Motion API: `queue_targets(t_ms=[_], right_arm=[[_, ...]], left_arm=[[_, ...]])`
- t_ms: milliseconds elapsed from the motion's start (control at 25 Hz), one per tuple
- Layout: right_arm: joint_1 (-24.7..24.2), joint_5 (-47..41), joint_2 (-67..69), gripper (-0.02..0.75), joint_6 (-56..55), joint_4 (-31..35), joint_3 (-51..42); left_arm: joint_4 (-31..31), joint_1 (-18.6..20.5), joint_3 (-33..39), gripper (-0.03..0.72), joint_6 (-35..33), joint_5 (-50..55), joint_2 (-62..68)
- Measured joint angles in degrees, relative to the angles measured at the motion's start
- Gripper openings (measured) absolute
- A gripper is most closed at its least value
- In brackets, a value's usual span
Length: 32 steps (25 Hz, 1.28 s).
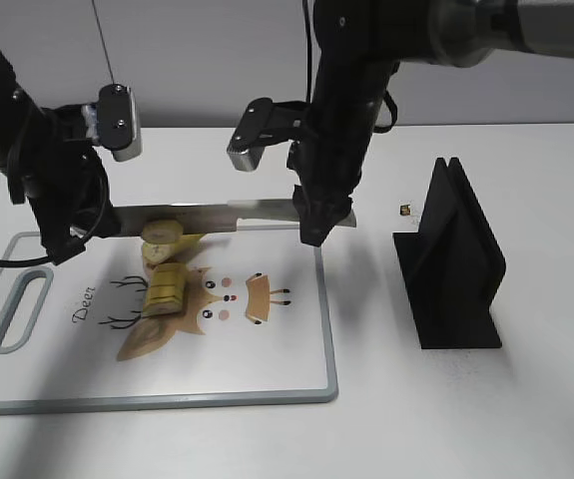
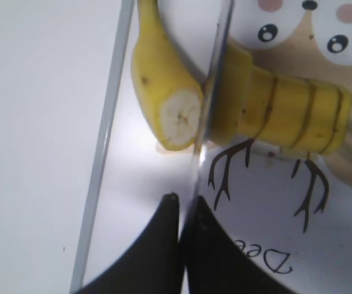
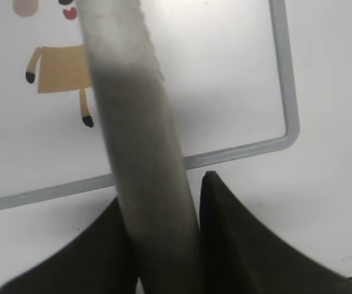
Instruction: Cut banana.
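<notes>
The banana (image 1: 162,234) lies on the white cutting board (image 1: 328,339), its uncut part at the back and several cut slices (image 1: 164,289) in front. A long knife (image 1: 207,213) is held level above the banana. My right gripper (image 1: 316,225) is shut on the knife's grey handle (image 3: 145,141). My left gripper (image 1: 72,239) is shut on the blade's tip. In the left wrist view the blade (image 2: 211,92) stands edge-on between the uncut banana (image 2: 154,67), with its pale cut face, and the slices (image 2: 286,110); the left jaws (image 2: 185,203) pinch the blade.
The board has a grey rim (image 2: 102,153), a handle slot (image 1: 19,304) at the left and a deer print (image 1: 237,294). A black knife stand (image 1: 456,264) stands on the white table to the right. A small dark speck (image 1: 404,210) lies near it.
</notes>
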<state>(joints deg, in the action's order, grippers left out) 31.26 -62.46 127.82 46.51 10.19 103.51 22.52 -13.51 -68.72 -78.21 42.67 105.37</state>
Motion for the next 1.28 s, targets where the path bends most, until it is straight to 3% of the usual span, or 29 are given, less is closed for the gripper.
queue_targets(t_ms=[720,880,1160,1280], right_arm=[[0.4,-6.5,-11.3,0.216,2.3,0.6,0.0],[0.4,-7.9,-14.2,0.204,3.2,1.4,0.0],[0.3,-8.1,-17.0,0.181,3.4,1.4,-0.1],[0.1,-7.8,-18.1,0.159,2.8,1.0,-0.1]], left_arm=[[2.0,-0.2,0.0,0.010,0.9,9.2,-13.1],[2.9,-0.2,0.0,0.148,1.5,9.5,-18.0],[4.0,-0.2,0.0,0.582,1.7,9.5,-24.8],[5.8,-0.2,0.1,0.644,1.8,9.5,-28.0]])
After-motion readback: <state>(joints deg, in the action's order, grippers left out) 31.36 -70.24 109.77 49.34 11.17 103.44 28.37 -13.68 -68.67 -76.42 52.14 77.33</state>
